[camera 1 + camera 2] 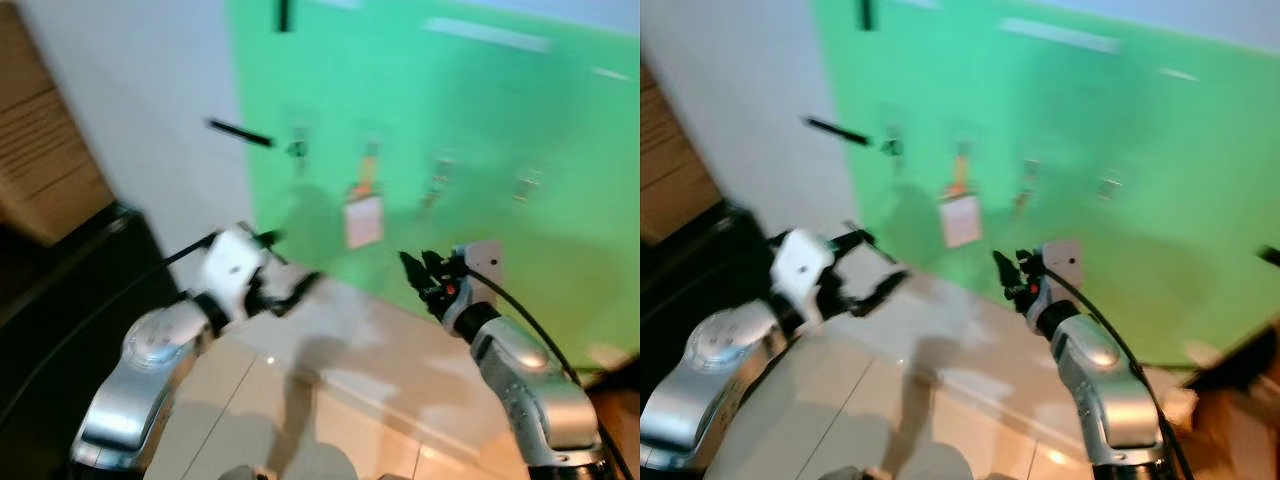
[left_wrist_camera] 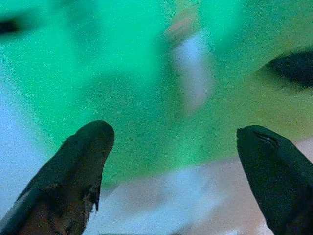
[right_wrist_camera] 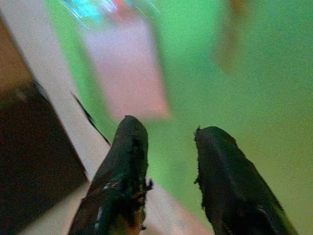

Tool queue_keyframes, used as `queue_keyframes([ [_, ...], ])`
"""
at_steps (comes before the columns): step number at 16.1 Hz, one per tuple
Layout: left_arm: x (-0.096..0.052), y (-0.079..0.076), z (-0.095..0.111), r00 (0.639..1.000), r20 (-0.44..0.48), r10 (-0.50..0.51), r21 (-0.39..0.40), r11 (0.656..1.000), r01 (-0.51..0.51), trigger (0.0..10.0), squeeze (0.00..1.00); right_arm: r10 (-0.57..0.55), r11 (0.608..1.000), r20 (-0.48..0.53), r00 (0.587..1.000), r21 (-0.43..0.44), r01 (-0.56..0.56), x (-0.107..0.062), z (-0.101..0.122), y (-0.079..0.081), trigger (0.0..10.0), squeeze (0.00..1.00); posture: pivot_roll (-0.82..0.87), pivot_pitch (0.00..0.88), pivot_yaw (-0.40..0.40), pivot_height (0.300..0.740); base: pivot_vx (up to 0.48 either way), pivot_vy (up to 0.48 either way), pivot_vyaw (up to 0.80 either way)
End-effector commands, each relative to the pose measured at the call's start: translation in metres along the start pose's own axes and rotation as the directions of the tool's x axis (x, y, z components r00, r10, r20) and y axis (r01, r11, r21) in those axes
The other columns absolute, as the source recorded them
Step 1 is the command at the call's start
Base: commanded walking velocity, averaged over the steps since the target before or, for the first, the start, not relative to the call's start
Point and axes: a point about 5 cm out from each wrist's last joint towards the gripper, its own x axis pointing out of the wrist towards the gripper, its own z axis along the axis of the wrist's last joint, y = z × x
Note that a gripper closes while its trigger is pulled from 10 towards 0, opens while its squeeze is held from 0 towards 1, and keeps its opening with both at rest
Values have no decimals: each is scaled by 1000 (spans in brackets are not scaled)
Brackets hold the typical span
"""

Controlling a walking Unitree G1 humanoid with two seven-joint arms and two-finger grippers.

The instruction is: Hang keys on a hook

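Note:
All views are blurred. A green wall panel carries a row of small hooks. From one hook hangs a white tag on an orange strap, also in the left wrist view. My left gripper is raised left of and below the tag, open wide, with nothing between its fingers. My right gripper points up at the panel right of and below the tag. Its fingers stand a little apart and hold nothing. I can make out what look like small keys on other hooks, apart from the hanging tag.
A white wall with a short black bar lies left of the panel. Dark furniture and a brown cardboard box stand at the far left. Pale floor tiles run beneath both arms.

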Motion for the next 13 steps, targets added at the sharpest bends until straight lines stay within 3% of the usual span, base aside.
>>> queue_keyframes([
  [1, -4, 7, -2, 997, -4, 78, 15, 997, -78, 10000, 0, 9, 1000, 83, 996, 1, -9, -1, 6, 3, 10000, 1000, -41, 0, -32, 740, 0, 0, 788],
  [3, -15, 16, -12, 973, -29, 230, 37, 973, -229, 10000, 0, -53, 998, 40, 998, -14, 53, 0, -2, 0, 10000, 1000, -30, 0, -36, 740, 0, 0, 787],
  [6, -29, 13, -22, 915, -53, 401, 8, 916, -401, 10000, 0, -49, 999, -31, 998, 12, 49, -3, -17, 3, 10000, 1000, -21, 0, -63, 740, 0, 0, 800],
  [8, -27, 14, -24, 905, -43, 422, 44, 906, -420, 10000, 0, -70, 997, -90, 993, 39, 74, -7, -31, 4, 10000, 1000, -32, 0, -64, 740, 0, 0, 800],
  [10, -27, 15, -24, 901, -36, 433, 70, 900, -430, 10000, 0, -85, 995, -79, 993, 50, 89, -10, -32, 3, 10000, 1000, -38, 0, -55, 740, 0, 0, 800],
  [13, -26, 12, -24, 903, -30, 429, 68, 902, -426, 10000, 0, -131, 991, -61, 990, -7, 130, -15, -33, -4, 10000, 1000, -33, 0, -51, 740, 0, 0, 665],
])
